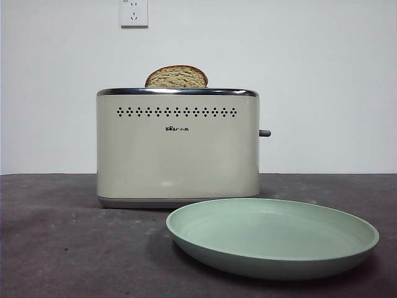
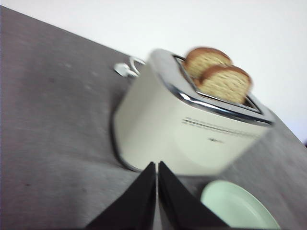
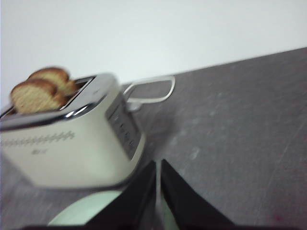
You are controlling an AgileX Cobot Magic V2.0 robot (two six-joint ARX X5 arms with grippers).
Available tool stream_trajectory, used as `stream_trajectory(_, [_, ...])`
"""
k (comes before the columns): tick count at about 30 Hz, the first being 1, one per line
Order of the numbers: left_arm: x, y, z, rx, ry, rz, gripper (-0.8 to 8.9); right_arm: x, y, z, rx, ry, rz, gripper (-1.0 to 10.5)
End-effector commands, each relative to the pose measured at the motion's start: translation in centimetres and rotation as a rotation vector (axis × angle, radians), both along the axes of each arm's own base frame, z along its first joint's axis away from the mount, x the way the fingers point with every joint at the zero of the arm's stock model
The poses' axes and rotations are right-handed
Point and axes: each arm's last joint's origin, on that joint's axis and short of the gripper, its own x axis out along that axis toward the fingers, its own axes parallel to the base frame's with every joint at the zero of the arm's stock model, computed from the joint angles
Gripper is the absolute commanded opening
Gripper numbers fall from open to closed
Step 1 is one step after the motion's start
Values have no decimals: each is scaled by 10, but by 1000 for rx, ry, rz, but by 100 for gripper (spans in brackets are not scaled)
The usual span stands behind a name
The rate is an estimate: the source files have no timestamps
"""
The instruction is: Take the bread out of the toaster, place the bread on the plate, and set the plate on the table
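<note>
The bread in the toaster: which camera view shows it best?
The left wrist view: both slices rise from the toaster slots. The front view shows one domed top; the right wrist view shows both, blurred.

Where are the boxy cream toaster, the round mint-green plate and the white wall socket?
boxy cream toaster (image 1: 177, 149): front view, front panel by the logo.
round mint-green plate (image 1: 273, 233): front view, bare inner floor.
white wall socket (image 1: 134, 12): front view, faceplate middle.

The table (image 1: 56, 248) is dark grey-brown and mottled; on it stands the cream toaster (image 1: 177, 149), with the mint-green plate (image 1: 273, 236) just before it (a white cord (image 3: 148, 91) lies behind).
</note>
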Motion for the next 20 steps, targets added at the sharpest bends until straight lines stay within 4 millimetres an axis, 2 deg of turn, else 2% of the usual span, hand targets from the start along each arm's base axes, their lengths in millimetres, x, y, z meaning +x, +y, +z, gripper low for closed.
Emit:
stream_trajectory(1, [2,-2,21,85,-10,-91,7,2,2,19,-103,41,81,4])
stream_trajectory(7, [10,-6,45,147,65,-262,7,9,7,49,-212,179,217,4])
stream_trajectory(12, [16,-9,52,160,118,-346,7,12,13,67,-277,269,308,4])
stream_trajectory(16, [20,-11,54,158,130,-367,15,15,16,74,-289,291,349,4])
stream_trajectory(18, [20,-11,54,158,131,-370,50,15,17,75,-290,287,355,4])
stream_trajectory(20, [20,-11,54,157,133,-370,144,15,17,75,-290,289,355,43])
